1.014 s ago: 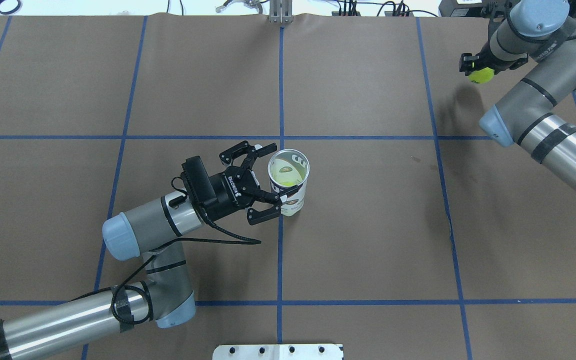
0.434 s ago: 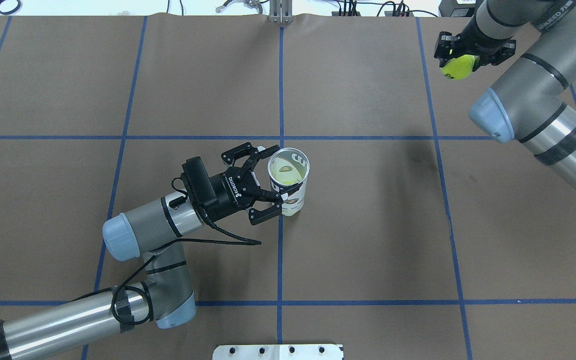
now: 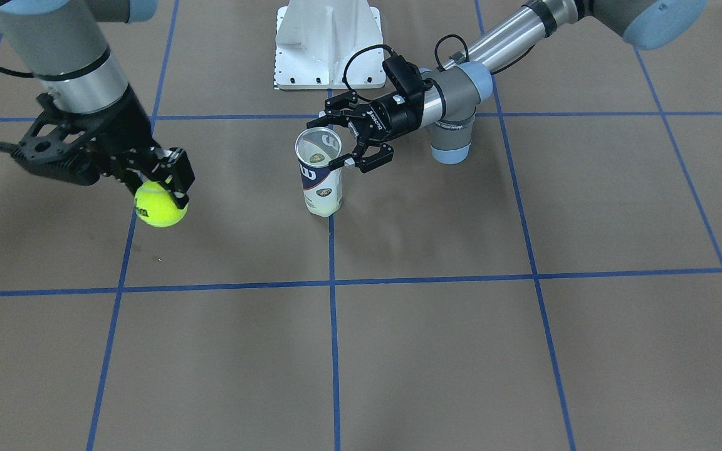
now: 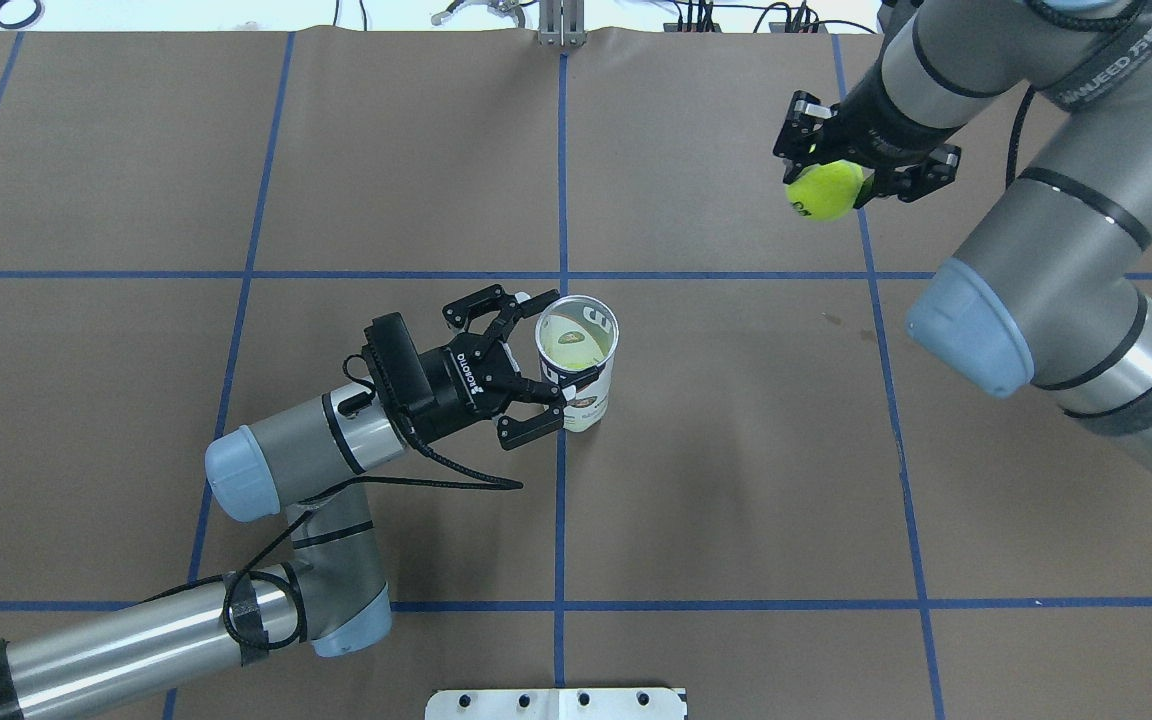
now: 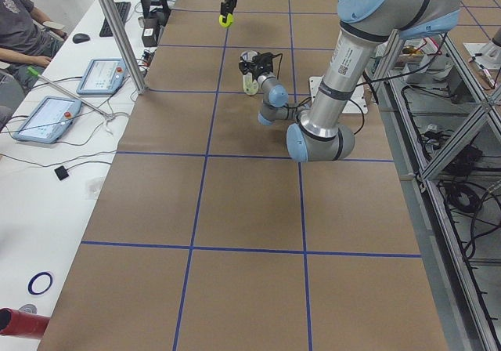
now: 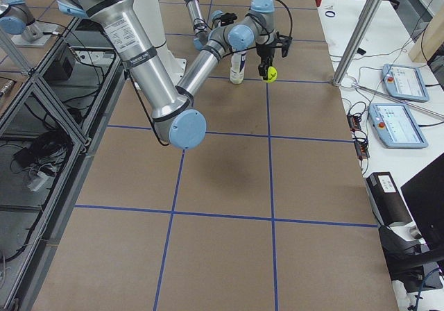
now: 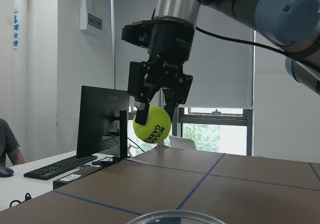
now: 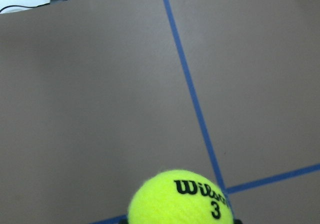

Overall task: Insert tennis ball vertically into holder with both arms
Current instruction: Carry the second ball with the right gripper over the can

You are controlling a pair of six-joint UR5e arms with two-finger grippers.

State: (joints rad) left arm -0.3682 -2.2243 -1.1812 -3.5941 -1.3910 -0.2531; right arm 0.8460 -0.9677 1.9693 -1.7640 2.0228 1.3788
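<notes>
Ball (image 4: 822, 191) is clamped in the right gripper (image 4: 836, 172), above the table. Holder (image 4: 586, 395) stands upright, mouth up, well apart to that gripper's left and lower. Left gripper (image 4: 539, 358) is spread, straddling the holder's near side.

- Holder (image 4: 591, 395) stands upright on the table (image 4: 736, 480), flanked by the fingers of the left gripper (image 4: 551, 353).
- One ball (image 4: 569, 347) lies inside it.
- Tennis ball (image 4: 821, 195) hangs clamped in the right gripper (image 4: 832, 182), well apart from the left gripper.
</notes>
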